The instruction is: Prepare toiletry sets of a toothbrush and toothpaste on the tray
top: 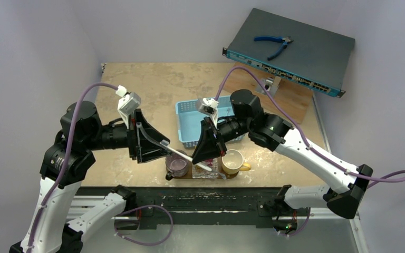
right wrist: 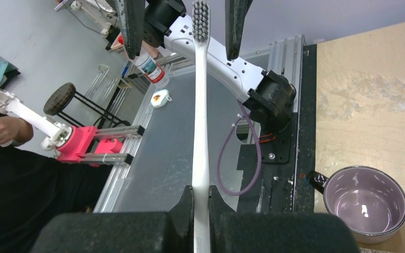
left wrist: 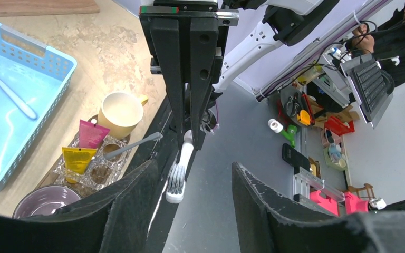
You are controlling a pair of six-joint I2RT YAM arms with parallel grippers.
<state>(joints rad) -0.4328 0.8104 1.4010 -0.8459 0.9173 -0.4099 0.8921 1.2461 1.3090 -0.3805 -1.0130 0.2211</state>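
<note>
Right wrist shows right gripper point(right wrist: 200, 194) pinching the toothbrush point(right wrist: 201, 105), left gripper point(right wrist: 182, 50) spread around its bristles, purple cup point(right wrist: 366, 203) nearby.

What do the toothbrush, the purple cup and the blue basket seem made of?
Toothbrush: smooth white plastic, by its thin moulded handle. Purple cup: probably glazed ceramic, since its inside shows glossy reflections. Blue basket: apparently rigid plastic, with moulded mesh walls.

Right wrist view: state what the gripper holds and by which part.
The right gripper is shut on the white toothbrush, pinching its handle; the bristled head juts free inside the open left gripper.
</note>
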